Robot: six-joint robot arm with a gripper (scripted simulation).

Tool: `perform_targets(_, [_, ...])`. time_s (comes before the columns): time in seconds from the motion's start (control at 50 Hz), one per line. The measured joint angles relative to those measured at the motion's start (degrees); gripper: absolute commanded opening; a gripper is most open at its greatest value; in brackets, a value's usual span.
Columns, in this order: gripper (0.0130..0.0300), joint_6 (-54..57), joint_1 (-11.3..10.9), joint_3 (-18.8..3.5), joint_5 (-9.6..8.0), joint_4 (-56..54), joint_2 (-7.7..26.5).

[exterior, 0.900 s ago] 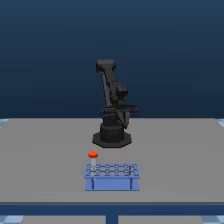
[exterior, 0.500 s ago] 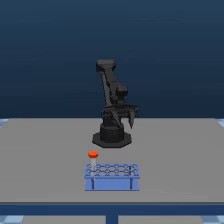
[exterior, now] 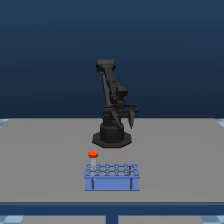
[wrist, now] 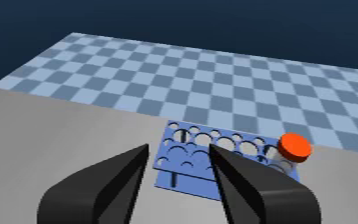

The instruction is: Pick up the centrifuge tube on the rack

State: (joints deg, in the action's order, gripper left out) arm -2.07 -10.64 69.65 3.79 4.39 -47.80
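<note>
The gray counter [exterior: 45, 150] holds the blue rack [exterior: 112, 177], and the centrifuge tube [exterior: 93, 157] stands in a corner hole at the exterior view's left so its orange cap sticks up, easy to grab. The arm is folded near its base, well away, tipped down toward the rack, with the end effector [wrist: 177, 155] spread and holding nothing.

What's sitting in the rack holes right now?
One centrifuge tube with an orange-red cap stands in a corner hole of the rack. The other visible holes look empty. Its lower part is hidden inside the rack.
</note>
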Motion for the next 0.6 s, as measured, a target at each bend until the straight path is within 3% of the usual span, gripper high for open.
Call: perform_targets(0.6, [0.0300, -16.8, 2.3, -0.5, 1.09, 18.2, 1.3])
